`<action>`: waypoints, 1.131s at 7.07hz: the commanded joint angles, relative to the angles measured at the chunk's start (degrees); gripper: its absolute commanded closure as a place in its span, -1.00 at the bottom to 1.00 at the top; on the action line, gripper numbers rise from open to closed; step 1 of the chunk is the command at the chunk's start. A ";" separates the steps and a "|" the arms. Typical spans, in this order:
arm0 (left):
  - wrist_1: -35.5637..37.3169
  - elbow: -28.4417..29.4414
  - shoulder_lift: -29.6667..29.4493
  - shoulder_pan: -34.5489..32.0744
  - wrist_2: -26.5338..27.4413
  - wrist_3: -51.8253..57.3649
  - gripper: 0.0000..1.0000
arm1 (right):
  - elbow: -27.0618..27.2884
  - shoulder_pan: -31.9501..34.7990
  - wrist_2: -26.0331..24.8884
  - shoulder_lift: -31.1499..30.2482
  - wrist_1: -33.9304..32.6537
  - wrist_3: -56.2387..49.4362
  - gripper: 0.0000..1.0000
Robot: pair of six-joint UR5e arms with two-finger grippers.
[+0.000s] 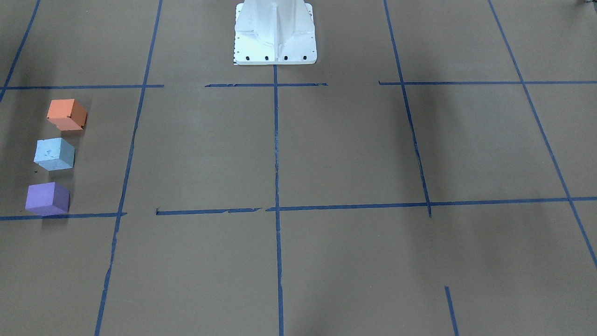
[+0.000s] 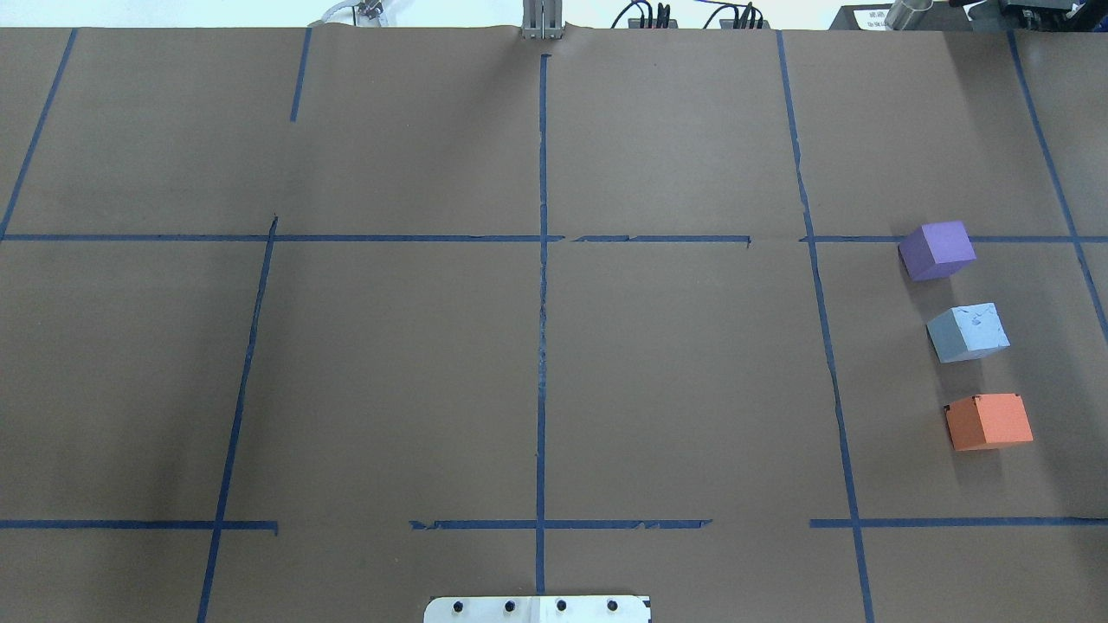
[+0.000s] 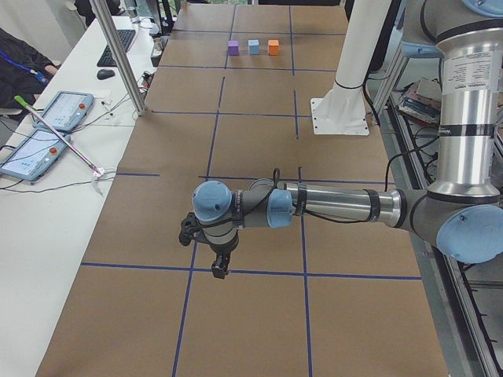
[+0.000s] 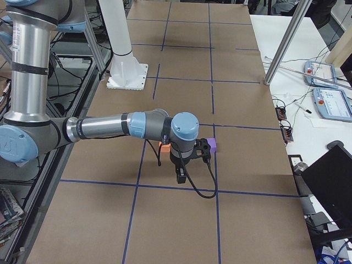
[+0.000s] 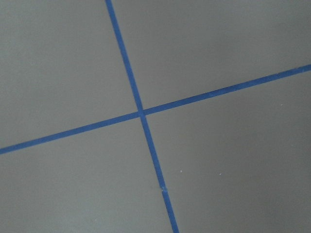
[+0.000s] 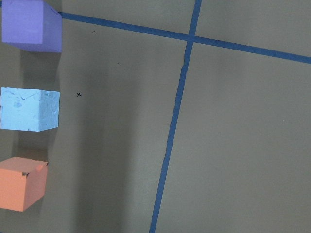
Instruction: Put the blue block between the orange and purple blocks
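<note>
Blue block (image 2: 968,332) sitting on the table (image 2: 389,363) in a row between orange block (image 2: 988,421) and purple block (image 2: 937,250), touching neither, right hand (image 4: 180,177) hanging seemingly near the row, left hand (image 3: 218,269) hanging well apart, both hands holding nothing but showing only from the side, so whether they are open or closed cannot be told.

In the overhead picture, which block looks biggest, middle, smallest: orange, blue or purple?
1. orange block
2. blue block
3. purple block
Only barely different; orange sits nearest the camera, so they may be alike.

Looks like a robotics lab. Brown paper-covered table (image 2: 389,372) gridded with blue tape (image 2: 542,346); grey teach pendants (image 3: 63,110) on white bench (image 3: 47,228).
</note>
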 commanded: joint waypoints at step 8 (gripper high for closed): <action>-1.19 -1.59 1.24 -0.02 7.85 -0.32 -1.00 | -0.64 0.00 0.15 0.01 1.46 0.40 -1.00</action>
